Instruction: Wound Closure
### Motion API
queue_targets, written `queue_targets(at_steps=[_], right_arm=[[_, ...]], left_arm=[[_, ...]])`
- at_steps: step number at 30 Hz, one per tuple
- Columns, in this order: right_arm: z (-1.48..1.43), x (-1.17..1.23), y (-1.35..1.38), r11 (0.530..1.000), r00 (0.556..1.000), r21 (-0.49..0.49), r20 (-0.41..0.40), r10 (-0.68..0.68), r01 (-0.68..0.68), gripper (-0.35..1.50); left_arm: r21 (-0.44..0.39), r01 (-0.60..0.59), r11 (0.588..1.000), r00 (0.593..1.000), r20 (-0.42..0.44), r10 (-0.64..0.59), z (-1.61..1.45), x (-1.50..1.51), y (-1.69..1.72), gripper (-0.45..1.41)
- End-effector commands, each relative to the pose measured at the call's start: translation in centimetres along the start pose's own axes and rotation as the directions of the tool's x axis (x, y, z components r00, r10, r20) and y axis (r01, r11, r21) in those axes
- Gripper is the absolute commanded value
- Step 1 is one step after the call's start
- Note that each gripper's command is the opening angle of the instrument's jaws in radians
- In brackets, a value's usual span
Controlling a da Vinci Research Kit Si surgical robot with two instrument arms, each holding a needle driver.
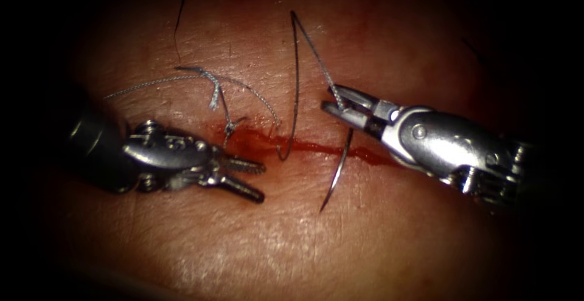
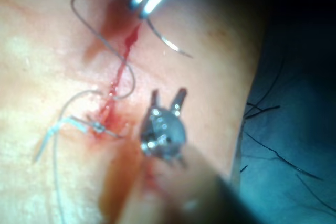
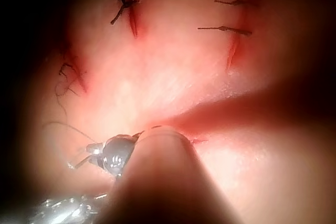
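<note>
The tissue [image 1: 292, 246] is seen lit across the lower middle of the endoscope frame, with the cut [image 1: 316, 147] running as a red line across the centre, red fluid [image 1: 249, 135] pooled at its left end. At centre left the left tool [image 1: 246, 178] is held just below the cut, jaws parted in a narrow V, nothing gripped; the same open fork is seen in the left wrist view [image 2: 168, 97]. At centre right the right tool [image 1: 340, 105] is closed on the needle [image 1: 337, 170] at its upper, thread-bearing end; the needle hangs down across the cut, tip free over the lower tissue, not in the tissue. The thread [image 1: 296, 82] is seen running up from the jaws to the upper middle, looping down into the cut near centre. Further up left, a knot with frayed cut ends [image 1: 213, 91] is seen above the cut.

The step is judged to be between bites, one stitch tied. The next move likely calls for a mid-curve regrip and a tip aimed squarely at a cut edge.
</note>
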Motion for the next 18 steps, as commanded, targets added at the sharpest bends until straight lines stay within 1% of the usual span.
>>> queue_targets(at_steps=[1, 3, 5, 6, 7, 8, 9, 10, 11, 12, 15, 17, 18], right_arm=[[0.11, 0.02, -0.09, 1.000, 1.000, 0.007, -0.002, -0.006, 0.006, -0.35], [0.07, 0.01, -0.08, 1.000, 1.000, 0.012, -0.005, -0.006, 0.006, -0.35], [0.01, -0.01, -0.06, 1.000, 1.000, 0.012, -0.003, -0.007, 0.007, -0.35], [-0.02, -0.02, -0.05, 1.000, 1.000, 0.012, 0.000, -0.007, 0.007, -0.35], [-0.06, -0.03, -0.03, 1.000, 1.000, 0.009, 0.000, -0.007, 0.007, -0.35], [-0.08, -0.04, -0.03, 1.000, 1.000, 0.005, 0.003, -0.007, 0.007, -0.35], [-0.10, -0.04, -0.02, 1.000, 1.000, 0.005, 0.000, -0.008, 0.008, -0.35], [-0.11, -0.04, -0.02, 1.000, 1.000, 0.004, 0.002, -0.008, 0.008, -0.35], [-0.12, -0.04, -0.01, 1.000, 1.000, 0.005, 0.001, -0.007, 0.007, -0.35], [-0.13, -0.05, -0.01, 1.000, 1.000, 0.001, 0.001, -0.007, 0.007, -0.35], [-0.13, -0.04, -0.02, 1.000, 1.000, 0.001, 0.001, -0.008, 0.008, -0.35], [-0.12, -0.04, -0.02, 1.000, 1.000, 0.001, 0.001, -0.008, 0.008, -0.35], [-0.12, -0.04, -0.03, 1.000, 1.000, 0.001, 0.001, -0.008, 0.008, -0.35]], left_arm=[[-0.005, -0.003, 1.000, 1.000, -0.007, 0.003, 0.06, -0.06, 0.04, 0.29], [0.049, -0.004, 0.999, 1.000, -0.017, 0.005, 0.11, 0.00, 0.02, 0.27], [0.095, 0.012, 0.995, 1.000, 0.004, -0.012, 0.11, 0.05, -0.07, 0.24], [0.106, 0.024, 0.994, 1.000, 0.015, -0.026, 0.11, 0.06, -0.13, 0.17], [0.142, 0.035, 0.989, 0.999, 0.035, -0.041, 0.08, 0.07, -0.26, 0.07], [0.166, 0.033, 0.986, 0.998, 0.051, -0.042, 0.06, 0.07, -0.33, 0.05], [0.209, 0.028, 0.977, 0.996, 0.078, -0.045, 0.03, 0.06, -0.41, -0.06], [0.240, 0.023, 0.971, 0.993, 0.104, -0.049, 0.01, 0.05, -0.47, -0.25], [0.269, 0.017, 0.963, 0.990, 0.131, -0.054, -0.01, 0.03, -0.52, -0.31], [0.302, 0.011, 0.953, 0.981, 0.180, -0.069, -0.03, -0.03, -0.64, -0.35], [0.334, 0.001, 0.942, 0.968, 0.235, -0.085, -0.05, -0.12, -0.76, -0.40], [0.338, -0.004, 0.941, 0.959, 0.267, -0.092, -0.06, -0.16, -0.82, -0.42], [0.333, -0.006, 0.943, 0.952, 0.292, -0.097, -0.06, -0.18, -0.88, -0.38]])
